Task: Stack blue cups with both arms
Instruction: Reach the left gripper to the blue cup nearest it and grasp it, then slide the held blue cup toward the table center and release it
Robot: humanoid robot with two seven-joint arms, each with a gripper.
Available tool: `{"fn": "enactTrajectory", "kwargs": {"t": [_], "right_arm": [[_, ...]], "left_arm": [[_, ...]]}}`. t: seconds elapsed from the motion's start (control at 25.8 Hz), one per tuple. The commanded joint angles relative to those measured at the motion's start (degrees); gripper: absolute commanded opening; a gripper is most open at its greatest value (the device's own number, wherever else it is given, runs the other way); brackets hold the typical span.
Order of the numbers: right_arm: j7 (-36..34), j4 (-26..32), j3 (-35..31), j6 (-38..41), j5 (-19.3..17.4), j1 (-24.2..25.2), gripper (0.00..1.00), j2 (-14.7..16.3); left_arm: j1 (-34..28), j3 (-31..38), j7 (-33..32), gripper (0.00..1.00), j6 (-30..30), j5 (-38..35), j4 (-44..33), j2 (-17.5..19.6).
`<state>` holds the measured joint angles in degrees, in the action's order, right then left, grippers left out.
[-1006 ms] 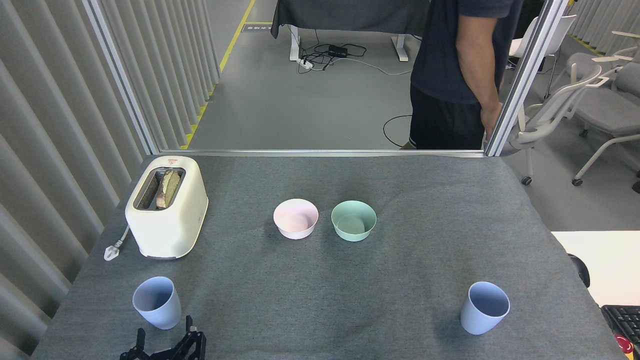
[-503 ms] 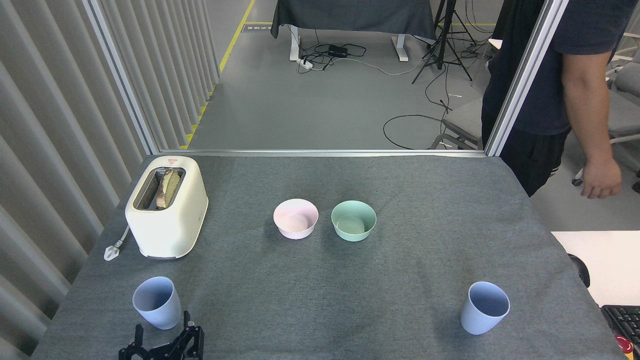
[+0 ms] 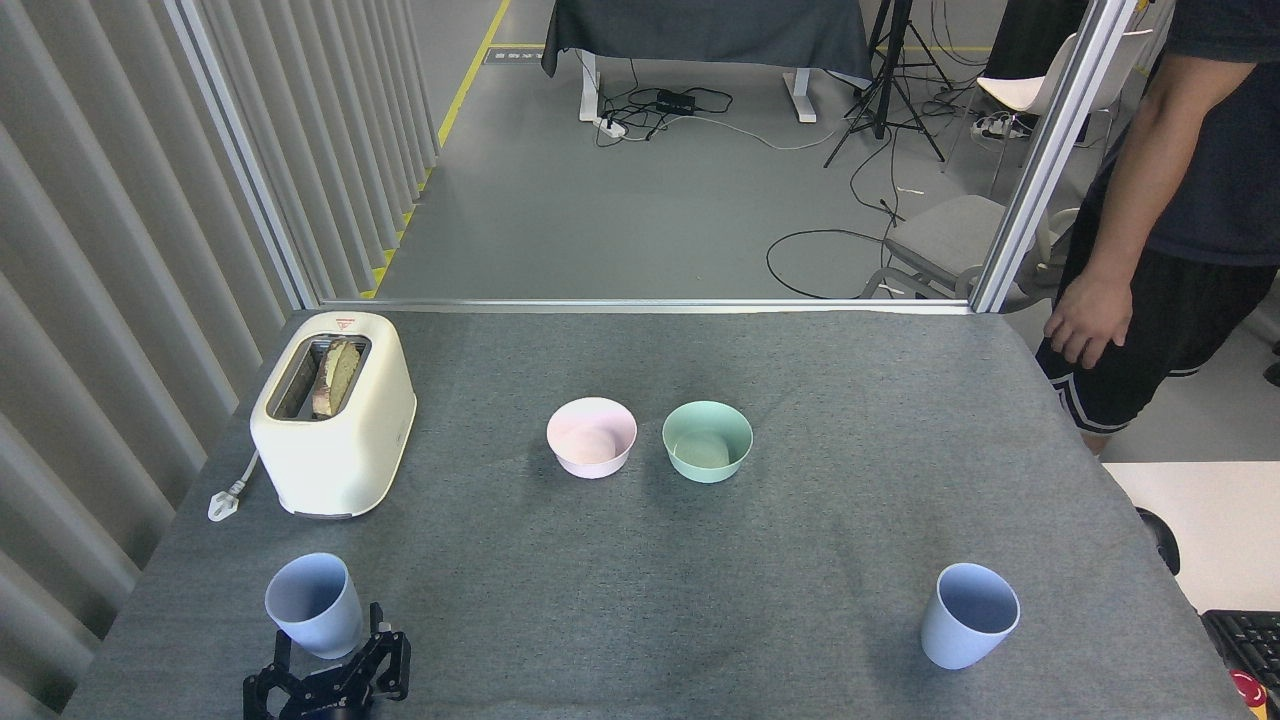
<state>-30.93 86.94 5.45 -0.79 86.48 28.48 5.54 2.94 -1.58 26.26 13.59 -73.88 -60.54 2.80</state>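
Blue cups stand upright, well apart, on my grey table (image 3: 820, 520): one near-left (image 3: 313, 604), one near-right (image 3: 968, 613). My left gripper (image 3: 330, 668) sits just below the left cup w/ black fingers spread wide, holding nothing. Right gripper isn't visible.

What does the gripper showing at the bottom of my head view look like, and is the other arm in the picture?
The left gripper is all black, with two thin jointed fingers on a skeletal frame. No cables or markings show. The right arm is out of view.
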Motion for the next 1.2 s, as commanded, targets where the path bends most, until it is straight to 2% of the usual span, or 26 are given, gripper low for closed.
{"fn": "enactTrajectory", "kwargs": {"t": [0.0,0.31,0.35,0.5,0.54,0.66,0.81,0.89,0.97,1.16], "right_arm": [[-0.01,-0.01,0.0,0.0,0.0,0.0,1.0,0.0],[-0.01,-0.19,0.0,0.0,0.0,0.0,1.0,0.0],[-0.01,-0.28,0.09,0.0,0.0,0.0,1.0,0.0],[-0.01,-0.37,0.53,0.0,0.0,0.0,1.0,0.0],[-0.01,-0.37,0.61,0.0,0.09,0.0,1.0,0.0],[-0.01,-0.37,0.62,-0.08,0.0,0.0,1.0,0.0],[-0.01,-0.37,0.62,-0.08,0.09,0.0,1.0,0.0],[-0.01,-0.37,0.62,-0.08,0.09,0.0,1.0,0.0],[-0.01,-0.37,0.62,-0.17,0.09,0.0,1.0,0.0],[-0.01,-0.37,0.62,-0.96,0.0,0.0,1.0,0.0]], "left_arm": [[1.81,0.0,0.02,1.0,0.12,0.85,2.09,0.1],[3.74,0.0,0.02,1.0,0.21,2.52,3.85,1.68],[3.92,0.0,0.02,0.97,0.21,2.43,4.03,1.77],[3.21,-0.18,0.02,0.56,-0.76,2.08,3.5,2.48],[3.13,-0.27,0.02,0.51,-0.84,2.08,3.32,2.48],[2.95,-0.62,0.02,0.51,-1.46,1.81,2.18,2.48],[0.58,-1.23,0.11,0.52,-3.31,1.37,-6.08,2.48],[-0.83,-4.57,0.11,0.52,-4.1,1.2,-9.95,2.48],[-2.23,-10.99,0.28,0.53,-4.27,0.67,-12.32,2.48],[-2.32,-20.48,0.2,0.53,-4.01,-12.86,-10.39,0.81]]}}
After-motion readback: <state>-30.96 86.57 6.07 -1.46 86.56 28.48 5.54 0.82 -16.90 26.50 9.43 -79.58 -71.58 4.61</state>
